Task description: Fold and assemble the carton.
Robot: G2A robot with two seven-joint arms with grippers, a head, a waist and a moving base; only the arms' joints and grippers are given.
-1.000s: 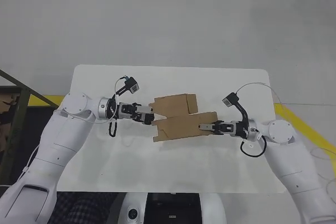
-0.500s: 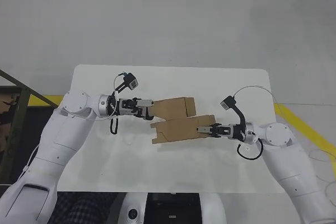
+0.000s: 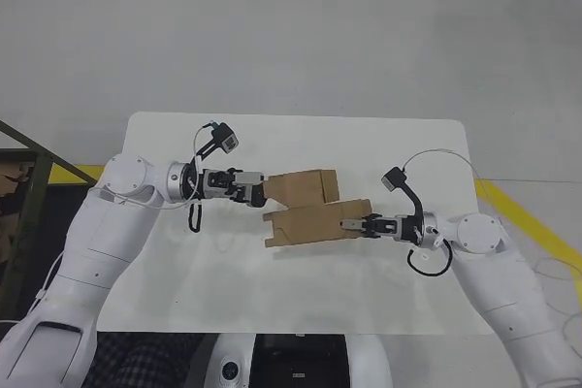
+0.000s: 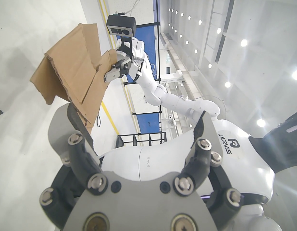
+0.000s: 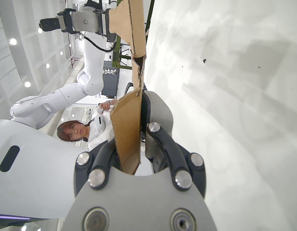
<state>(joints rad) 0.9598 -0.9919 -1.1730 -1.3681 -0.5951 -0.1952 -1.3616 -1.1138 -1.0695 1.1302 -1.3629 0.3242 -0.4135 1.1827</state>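
The brown cardboard carton point(image 3: 306, 204) is part-folded and held just above the middle of the white table. In the left wrist view the carton point(image 4: 74, 73) shows two panels meeting at an angle. My right gripper point(image 3: 354, 224) is shut on the carton's right-hand flap point(image 5: 126, 126), which stands edge-on between its jaws. My left gripper point(image 3: 257, 186) sits at the carton's left end and is open. In its own view the left gripper point(image 4: 136, 115) has its jaws wide apart, and one finger point(image 4: 76, 118) touches the carton's near corner.
The white table point(image 3: 175, 281) has bare room in front of and behind the carton. A dark green frame point(image 3: 10, 165) with cardboard stands off the table's left edge. Yellow floor tape point(image 3: 524, 228) runs past the right side.
My left gripper has risen slightly by the far panel's left edge. The carton and my right gripper have come down slightly.
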